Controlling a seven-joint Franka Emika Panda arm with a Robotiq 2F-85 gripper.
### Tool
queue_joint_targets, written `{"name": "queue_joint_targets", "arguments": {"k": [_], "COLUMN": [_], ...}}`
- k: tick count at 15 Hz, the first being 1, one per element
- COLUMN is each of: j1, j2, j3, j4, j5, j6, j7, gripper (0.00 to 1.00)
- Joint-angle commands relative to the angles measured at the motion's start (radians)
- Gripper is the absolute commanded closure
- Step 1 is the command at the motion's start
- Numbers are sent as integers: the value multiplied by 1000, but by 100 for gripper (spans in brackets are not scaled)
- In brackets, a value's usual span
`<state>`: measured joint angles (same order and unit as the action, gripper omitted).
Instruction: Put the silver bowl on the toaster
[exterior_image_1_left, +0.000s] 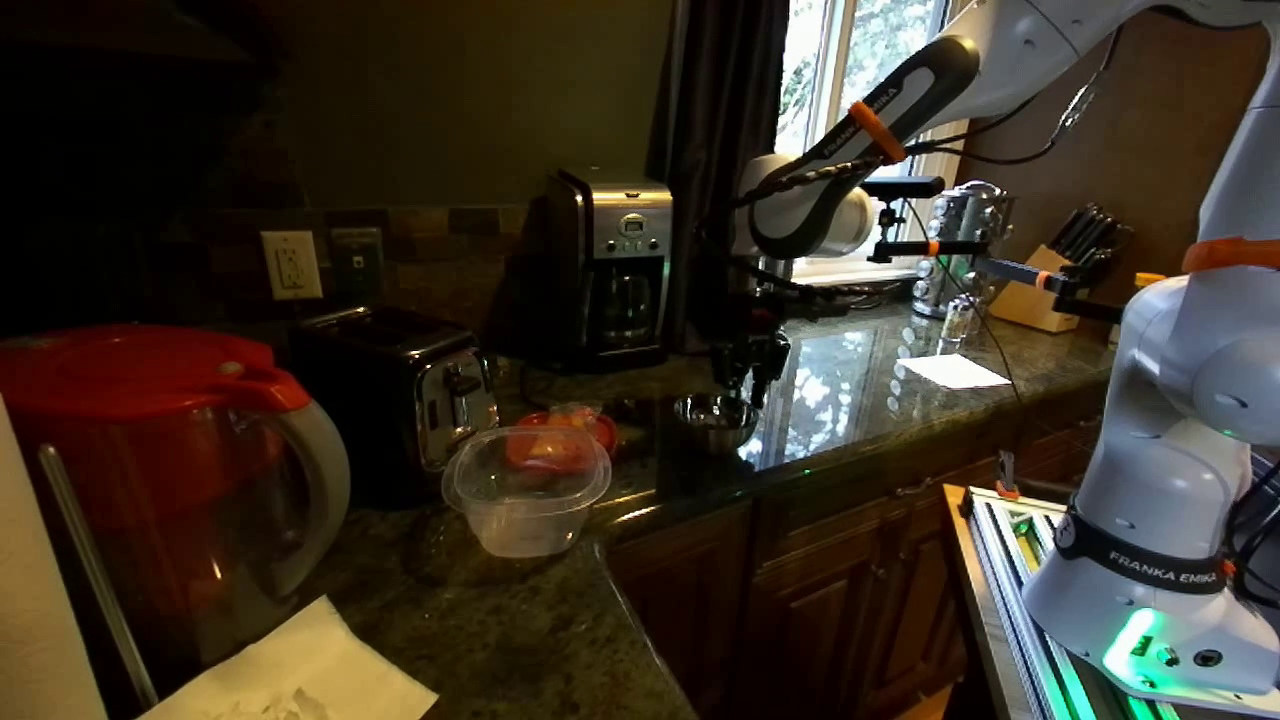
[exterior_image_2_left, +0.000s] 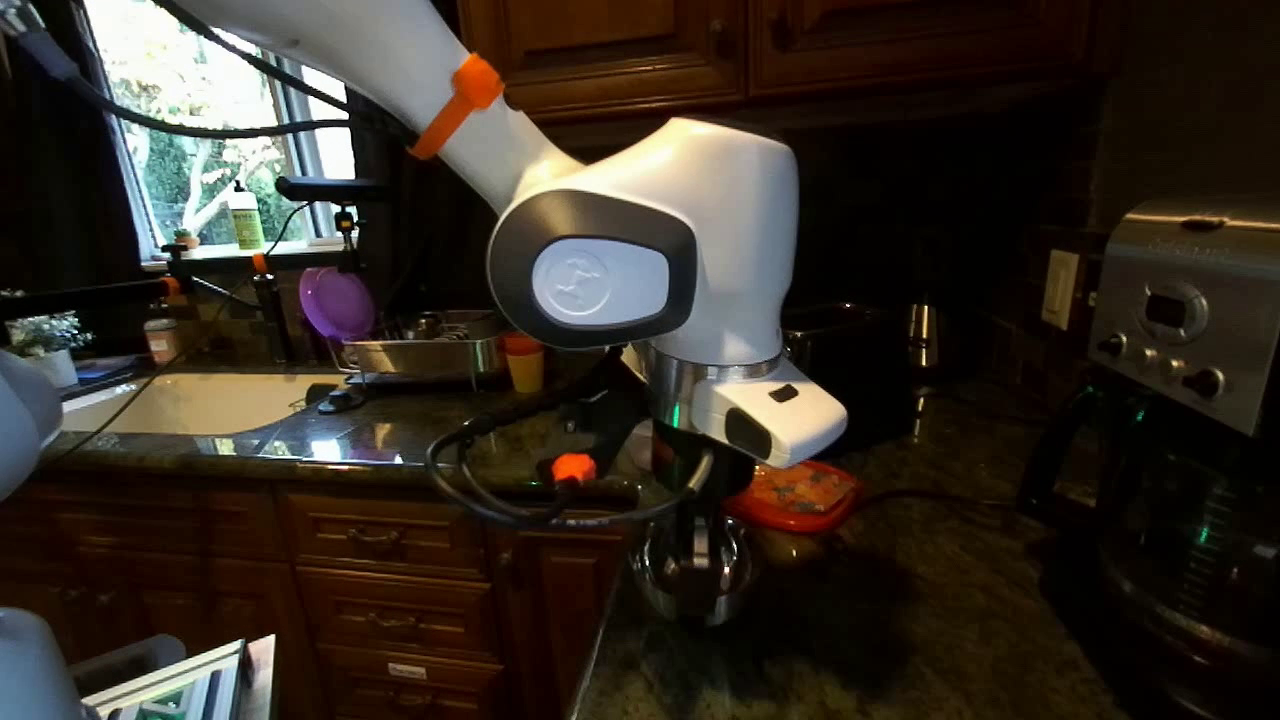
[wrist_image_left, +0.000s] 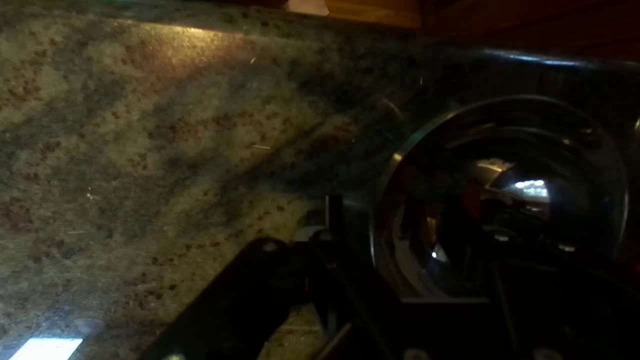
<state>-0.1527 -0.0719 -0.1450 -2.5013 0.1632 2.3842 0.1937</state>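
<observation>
Under the spread claw (exterior_image_1_left: 750, 386), partly to one side, sits the silver bowl (exterior_image_1_left: 715, 427).

Glossy speckled stone table (exterior_image_1_left: 520, 640), dk, carries silver bowl (exterior_image_1_left: 715, 436) just under pincer (exterior_image_1_left: 748, 390); red dish (exterior_image_2_left: 800, 496) & clear tub (exterior_image_1_left: 525, 512) nr pincer; toaster (exterior_image_1_left: 395, 405), coffee mkr (exterior_image_1_left: 612, 268) farther off; pitcher (exterior_image_1_left: 170, 460), white sheet (exterior_image_1_left: 955, 371), knife block (exterior_image_1_left: 1035, 290) well apart from it.

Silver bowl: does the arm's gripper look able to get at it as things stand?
Probably yes: the gripper hangs close by the silver bowl, whose top is uncovered, and nothing visible blocks the way. The jaws stand open, but it is too dark to tell how wide.
</observation>
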Motion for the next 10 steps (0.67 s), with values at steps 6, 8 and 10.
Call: {"name": "queue_joint_targets", "arguments": {"k": [6, 8, 10], "j1": [1, 2, 4], "j2": [39, -9, -52], "j3": [2, 5, 12], "j4": [18, 26, 43], "j5": [-20, -34, -34], "j6": [66, 21, -27], "j7": [57, 89, 155], "gripper": [100, 99, 99]}}
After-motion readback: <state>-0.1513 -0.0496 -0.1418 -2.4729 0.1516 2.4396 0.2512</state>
